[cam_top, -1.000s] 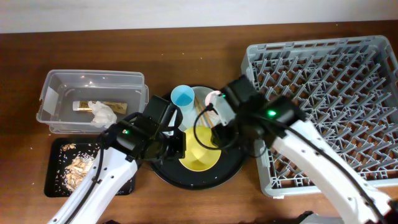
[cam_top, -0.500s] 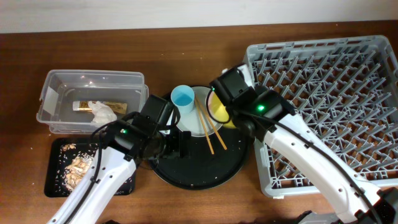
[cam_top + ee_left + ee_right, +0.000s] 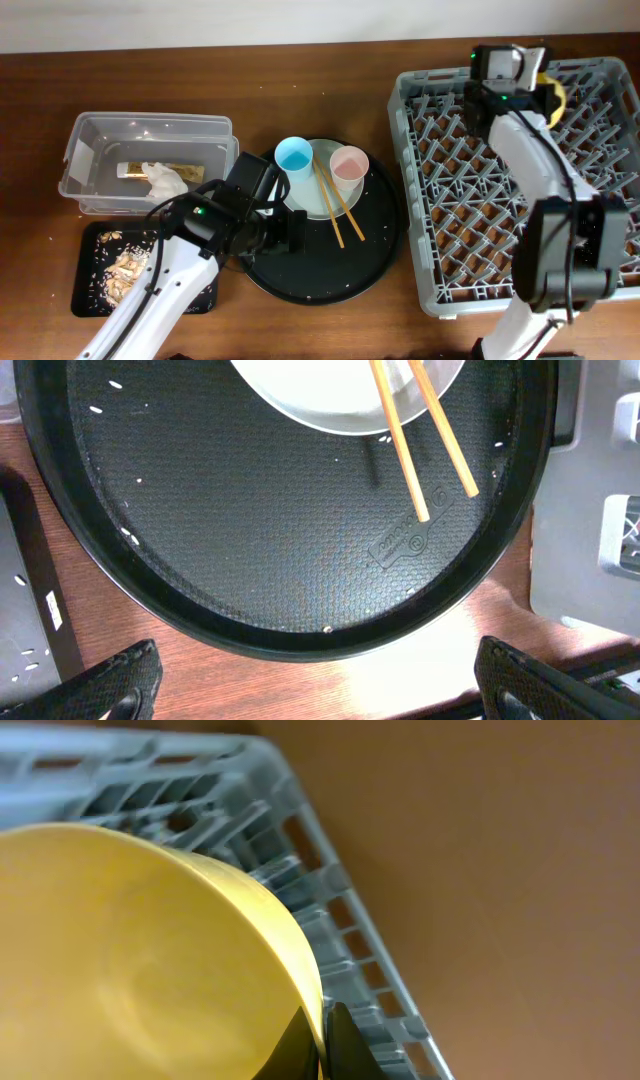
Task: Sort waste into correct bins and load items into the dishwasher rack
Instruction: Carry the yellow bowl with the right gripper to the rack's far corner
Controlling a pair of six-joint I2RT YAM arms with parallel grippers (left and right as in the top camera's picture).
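Note:
My right gripper (image 3: pixel 322 1045) is shut on the rim of the small yellow bowl (image 3: pixel 130 950), held tilted over the far edge of the grey dishwasher rack (image 3: pixel 330 920). From overhead the bowl (image 3: pixel 553 98) and right gripper (image 3: pixel 540 92) hang above the rack (image 3: pixel 480 210). My left gripper (image 3: pixel 320 690) stands open, nothing between its fingers, at the near rim of the round black tray (image 3: pixel 250 540). On that tray sit the white plate (image 3: pixel 322 192), two chopsticks (image 3: pixel 338 205), the blue cup (image 3: pixel 293 156) and the pink cup (image 3: pixel 349 163).
The clear tub (image 3: pixel 95 135) at the left holds a white napkin (image 3: pixel 165 181) and a wrapper strip (image 3: pixel 135 170). In front of it the shallow black tray (image 3: pixel 88 290) holds brown food scraps (image 3: pixel 125 270). The left arm crosses between this tray and the round tray.
My right gripper shut on the yellow bowl and carried it from the round tray up to the rack's far edge, uncovering the pink cup. My left gripper has opened.

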